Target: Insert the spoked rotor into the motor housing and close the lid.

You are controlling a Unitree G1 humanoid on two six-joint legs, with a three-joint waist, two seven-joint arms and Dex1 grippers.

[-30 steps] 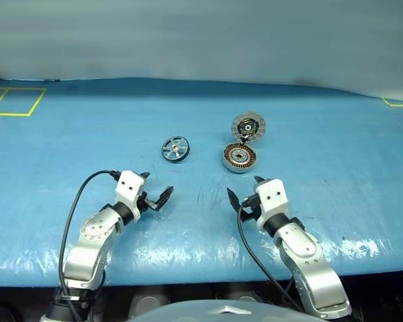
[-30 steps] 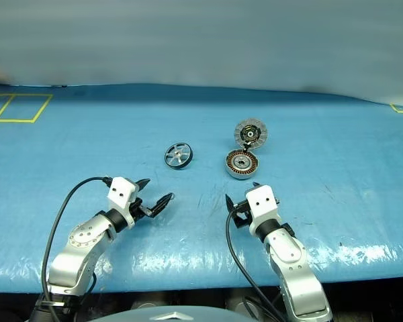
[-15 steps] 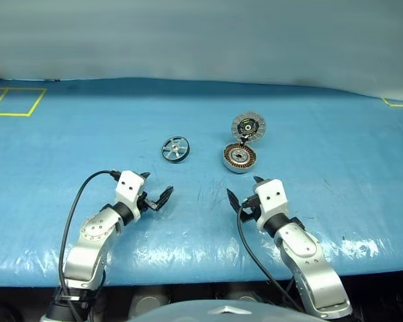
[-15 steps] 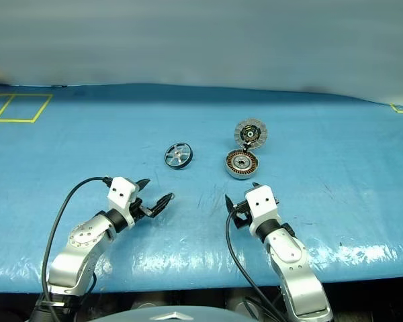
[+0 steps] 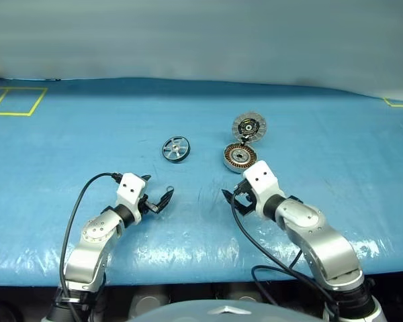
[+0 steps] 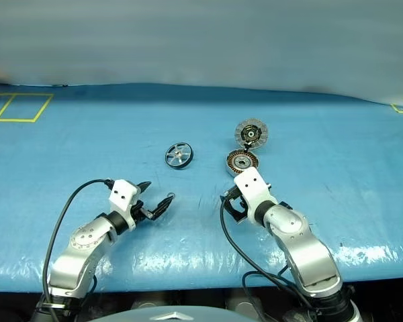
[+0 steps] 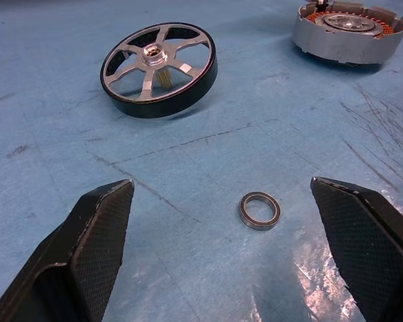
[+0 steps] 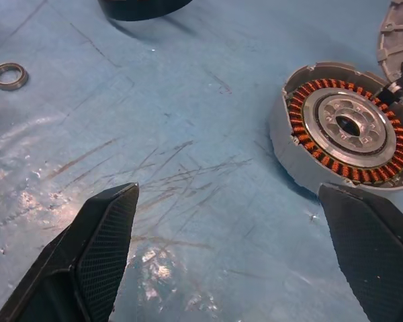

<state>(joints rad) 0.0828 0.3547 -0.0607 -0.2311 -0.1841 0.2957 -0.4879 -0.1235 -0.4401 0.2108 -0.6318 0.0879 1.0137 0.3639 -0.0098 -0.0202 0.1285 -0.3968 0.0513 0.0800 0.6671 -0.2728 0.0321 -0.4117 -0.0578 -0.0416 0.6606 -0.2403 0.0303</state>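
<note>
The spoked rotor (image 5: 175, 149), a dark ring with silver spokes, rests tilted on the blue table, ahead of my left gripper (image 5: 157, 188). That gripper is open and empty; in the left wrist view the rotor (image 7: 159, 69) sits beyond its spread fingers. The motor housing (image 5: 240, 157), silver with copper windings, stands right of the rotor. The grey ribbed lid (image 5: 248, 126) leans against its far side. My right gripper (image 5: 232, 192) is open and empty, just short of the housing (image 8: 342, 131) and angled down at the table.
A small metal ring (image 7: 259, 210) lies loose on the table between the two grippers, also seen as the ring (image 8: 9, 75) from the right wrist. Yellow tape squares (image 5: 17, 100) mark the far left of the blue table (image 5: 87, 141).
My right arm has moved slightly forward, tipping its gripper downward and closer to the motor housing. The left arm and the parts have stayed put.
</note>
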